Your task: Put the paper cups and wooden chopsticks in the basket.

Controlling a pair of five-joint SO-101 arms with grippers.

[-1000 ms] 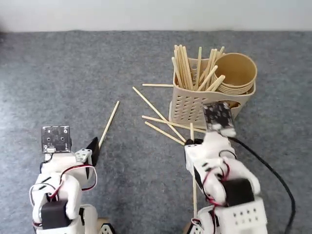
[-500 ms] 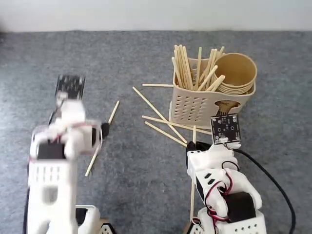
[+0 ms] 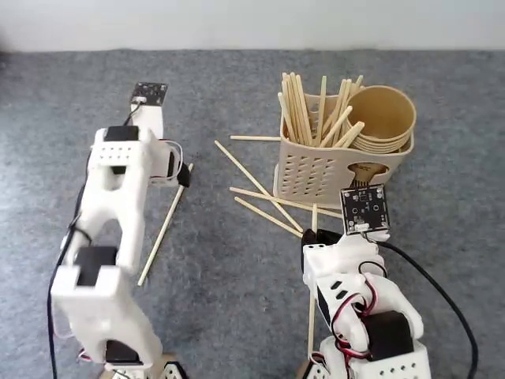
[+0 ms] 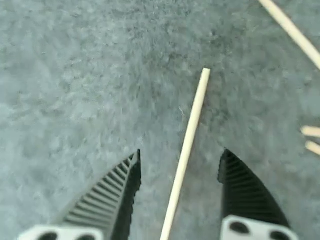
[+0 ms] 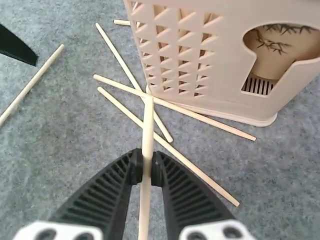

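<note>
We see the left gripper [image 4: 181,152], claw apart, straddling 1 wooden chopstick [image 4: 192,120] on the grey mat [image 3: 221,95] at centre left of the high view. The right gripper [image 5: 145,152] is clamped on a second chopstick [image 5: 148,115] at lower centre. The basket [image 3: 316,170] at upper right holds paper cups [image 3: 387,118], and 4 loose chopsticks [image 3: 245,171] lie beside it.

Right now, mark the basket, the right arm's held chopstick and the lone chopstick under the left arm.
basket [image 3: 316,170]: high view, perforated front wall.
held chopstick [image 5: 147,125]: right wrist view, mid-shaft.
lone chopstick [image 4: 190,135]: left wrist view, upper shaft.
</note>
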